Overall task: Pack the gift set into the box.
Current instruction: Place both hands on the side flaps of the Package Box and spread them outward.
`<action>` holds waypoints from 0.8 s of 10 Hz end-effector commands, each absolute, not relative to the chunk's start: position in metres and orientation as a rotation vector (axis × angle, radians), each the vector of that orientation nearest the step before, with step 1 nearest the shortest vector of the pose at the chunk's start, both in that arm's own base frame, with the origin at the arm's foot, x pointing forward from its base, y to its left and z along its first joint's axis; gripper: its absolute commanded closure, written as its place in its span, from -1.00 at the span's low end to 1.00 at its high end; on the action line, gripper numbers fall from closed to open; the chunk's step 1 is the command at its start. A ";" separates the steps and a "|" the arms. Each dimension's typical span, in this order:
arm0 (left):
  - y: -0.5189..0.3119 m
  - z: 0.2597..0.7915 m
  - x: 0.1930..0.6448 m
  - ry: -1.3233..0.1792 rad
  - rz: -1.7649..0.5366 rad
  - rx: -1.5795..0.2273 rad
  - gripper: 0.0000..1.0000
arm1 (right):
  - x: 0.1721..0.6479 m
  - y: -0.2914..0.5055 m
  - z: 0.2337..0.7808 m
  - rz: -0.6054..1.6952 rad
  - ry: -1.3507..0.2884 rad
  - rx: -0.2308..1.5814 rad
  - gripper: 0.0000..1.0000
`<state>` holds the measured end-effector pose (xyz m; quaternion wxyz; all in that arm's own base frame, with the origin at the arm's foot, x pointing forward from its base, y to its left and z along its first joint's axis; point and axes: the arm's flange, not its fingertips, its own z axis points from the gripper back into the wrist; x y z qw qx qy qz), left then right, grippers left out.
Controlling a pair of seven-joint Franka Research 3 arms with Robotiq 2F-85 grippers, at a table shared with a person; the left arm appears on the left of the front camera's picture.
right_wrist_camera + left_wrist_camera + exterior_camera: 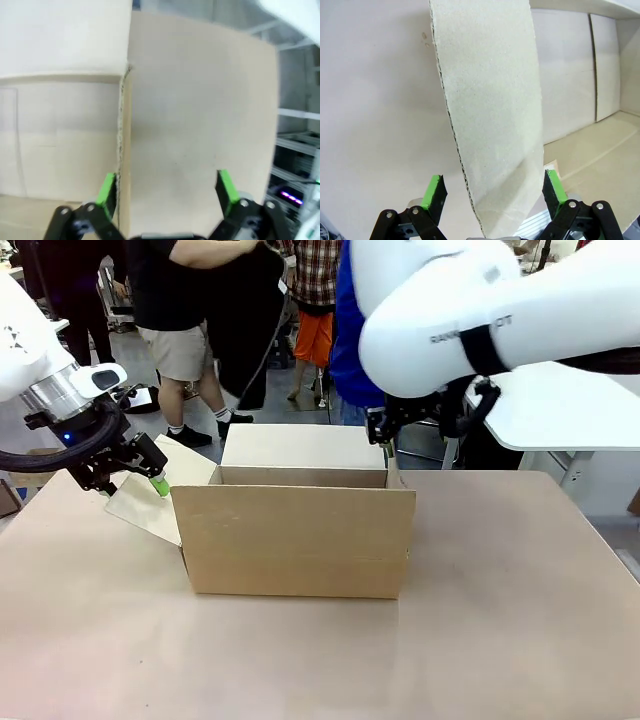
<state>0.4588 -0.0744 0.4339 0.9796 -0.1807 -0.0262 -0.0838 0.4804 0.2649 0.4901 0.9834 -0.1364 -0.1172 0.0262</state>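
The box (295, 540) stands in the middle of the table, top open, its far flap upright. My left gripper (133, 480) is open at the box's left end, its fingers on either side of the tilted-out left flap (145, 505). In the left wrist view that flap (490, 100) shows its broad face between the green pads of the left gripper (494, 187), and the box's bare inside (570, 75) lies beyond. My right gripper (388, 452) hangs open at the far right corner; in its wrist view the right gripper (167, 187) straddles the right flap (200, 110). The gift set is out of view.
The brown table top (500, 620) has free room in front of and right of the box. A white table (560, 405) stands behind on the right. Several people stand beyond the far edge.
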 end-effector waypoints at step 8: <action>-0.074 0.436 0.457 -0.054 -0.162 -0.354 -1.00 | 0.473 0.160 0.425 -0.007 -0.180 -0.045 -1.00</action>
